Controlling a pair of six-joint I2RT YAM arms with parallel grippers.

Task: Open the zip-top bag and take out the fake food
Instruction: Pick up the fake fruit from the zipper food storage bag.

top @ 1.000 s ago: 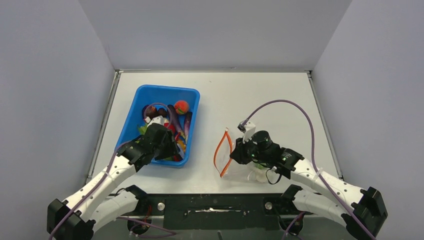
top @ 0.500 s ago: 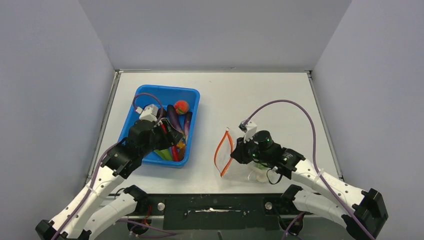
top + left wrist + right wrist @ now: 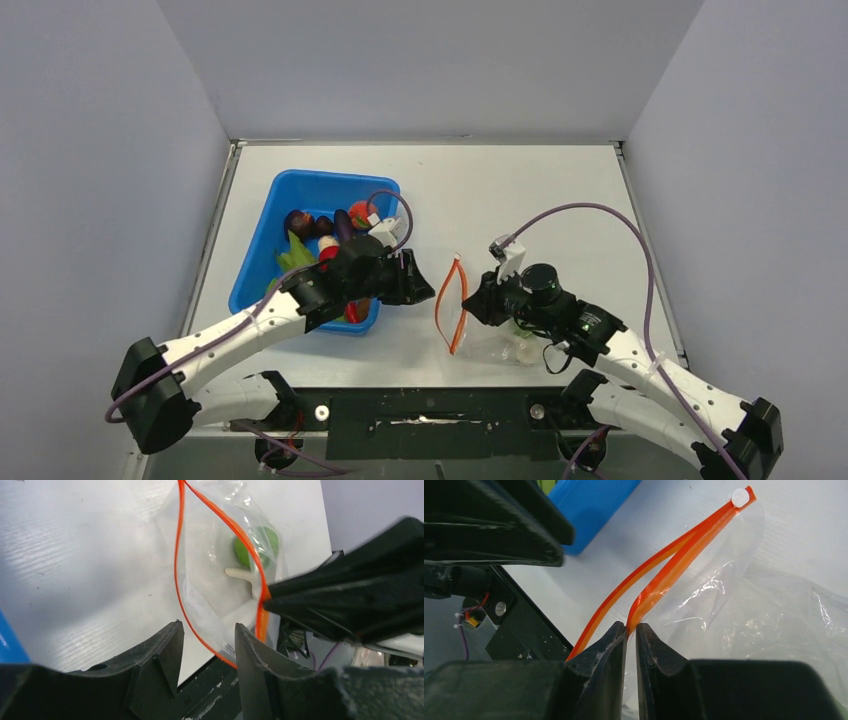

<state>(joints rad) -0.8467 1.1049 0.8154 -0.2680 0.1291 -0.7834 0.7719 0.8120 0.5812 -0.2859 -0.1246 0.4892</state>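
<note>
**Two toys sit in the bag, and its mouth is open**

Two pieces of fake food show through the clear plastic: a green ball (image 3: 256, 547) and a white mushroom (image 3: 240, 574). The zip-top bag (image 3: 482, 332) lies by the near edge of the tabletop (image 3: 520, 190), a bit right of the middle.

My right jaws are squeezed tight on one side of the orange zipper strip (image 3: 684, 550) and lift it. The other side of the strip bows away, so the mouth gapes toward the left edge of the tabletop.

My left jaws are partly open and hold nothing. They hang just beside the bag's mouth and point at it, not touching it. The blue bin (image 3: 262, 240) with other toys is behind them, by the left edge.

I think the opening part is done and the taking-out part is in hand. Next, my left jaws should slip into the mouth between the two orange sides and close on the mushroom, which looks nearest. My right jaws need to hold on, or the mouth may flop shut. The plastic is thin and crinkly, so I might pinch it along with the toy.
</note>
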